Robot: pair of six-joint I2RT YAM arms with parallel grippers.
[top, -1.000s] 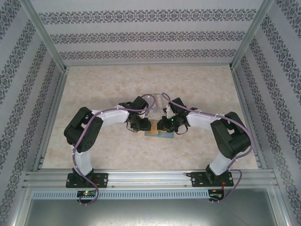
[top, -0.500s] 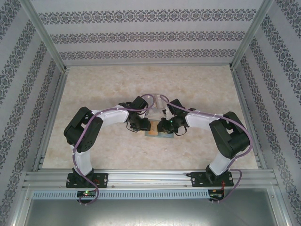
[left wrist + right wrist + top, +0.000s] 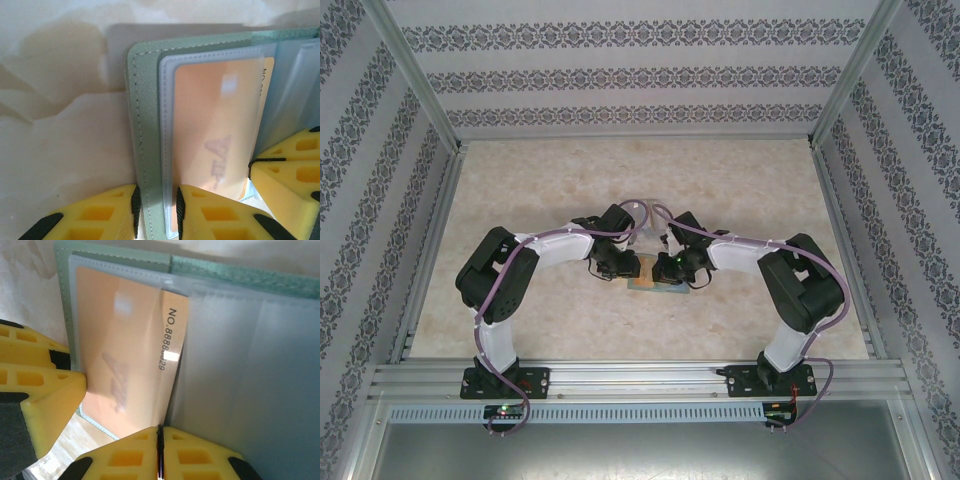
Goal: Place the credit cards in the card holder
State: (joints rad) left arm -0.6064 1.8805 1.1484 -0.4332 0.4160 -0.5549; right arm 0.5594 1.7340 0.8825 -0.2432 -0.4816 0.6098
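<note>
Card (image 3: pixel 215 140): orange, flat, with faint lettering and a printed number along one edge. It lies in the left leaf of the holder under a clear sleeve. A narrow strip at the number edge sits outside the sleeve's mouth.
Sleeve (image 3: pixel 167 125): frosted plastic pocket stitched inside the cover. More clear leaves fan out to its right.
Holder (image 3: pixel 142 125): sage-green and stitched, open flat at mid-table between the two grippers.
Left gripper (image 3: pixel 156 212): at the holder's left edge, fingers parted astride the cover's edge and the sleeve's border, not clamped.
Right gripper (image 3: pixel 159 442): on the card's right, fingers pressed together tip to tip, just beside the exposed number edge where the next leaf begins. Whether a thin leaf is caught between them cannot be told.
Table (image 3: pixel 570 180): pale mottled top, patterned walls around it.
Step in hand: judged to be seating this card in its pocket, with the card nearly home.
Next move: probably a short leftward push on the number edge with the closed right tips. It should be kept low and flat so the card slides under the sleeve and does not ride over it. The left gripper is needed as a brace.
Risk: the loose leaves may fold under the tips, or the holder may skid.
</note>
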